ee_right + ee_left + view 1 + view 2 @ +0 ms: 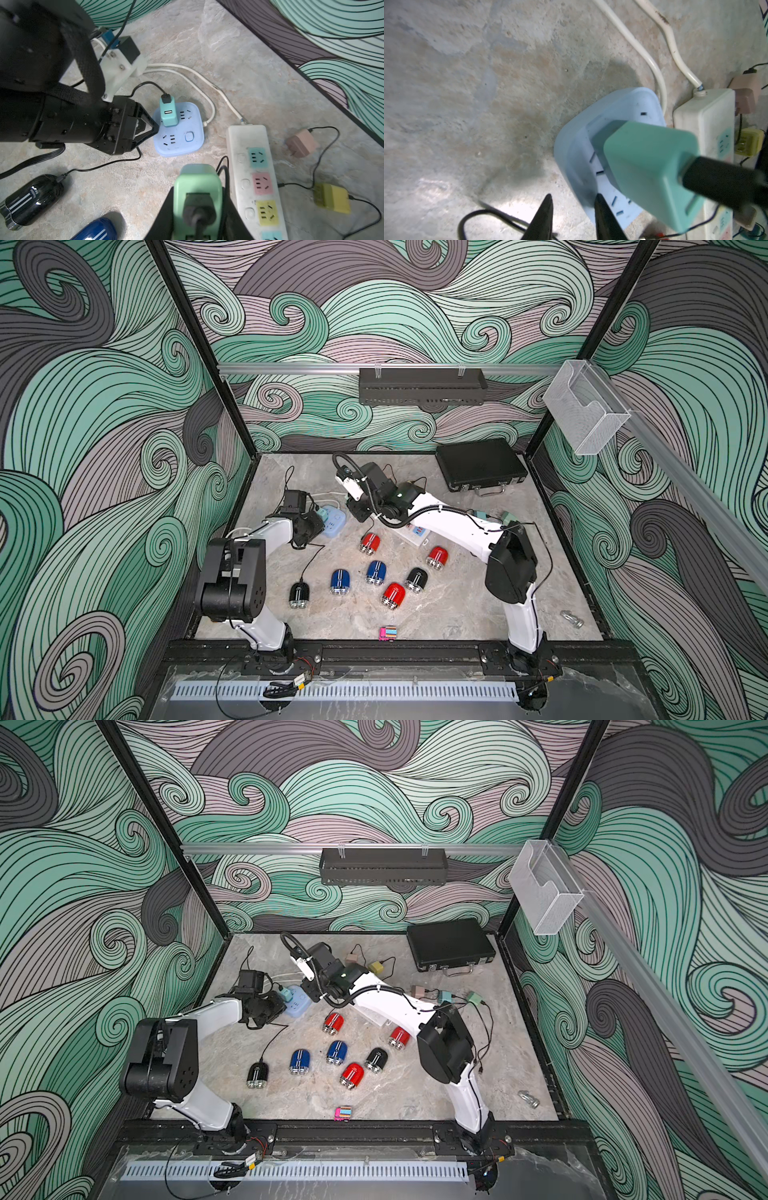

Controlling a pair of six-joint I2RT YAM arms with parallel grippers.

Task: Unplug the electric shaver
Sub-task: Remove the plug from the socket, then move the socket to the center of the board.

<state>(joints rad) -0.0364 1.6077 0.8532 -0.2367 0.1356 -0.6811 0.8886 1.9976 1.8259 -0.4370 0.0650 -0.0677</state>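
Now find the teal charger (168, 113) upright in the blue socket block (187, 148), just right of the part-open, empty left gripper (155, 127), nearer than the right gripper (197, 207) clamping a green charger (197, 178), with the corded black shaver (31, 199) lying near-left on the bench (228, 52).

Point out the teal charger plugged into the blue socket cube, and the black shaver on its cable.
teal charger (168, 113): right wrist view, its front face.
blue socket cube (190, 145): right wrist view, bare top.
black shaver (299, 594): top view, body.

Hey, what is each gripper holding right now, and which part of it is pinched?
The right gripper pinches a light green charger plug by its two flat sides. The left gripper holds nothing; its fingertips rest at the blue power strip's edge.
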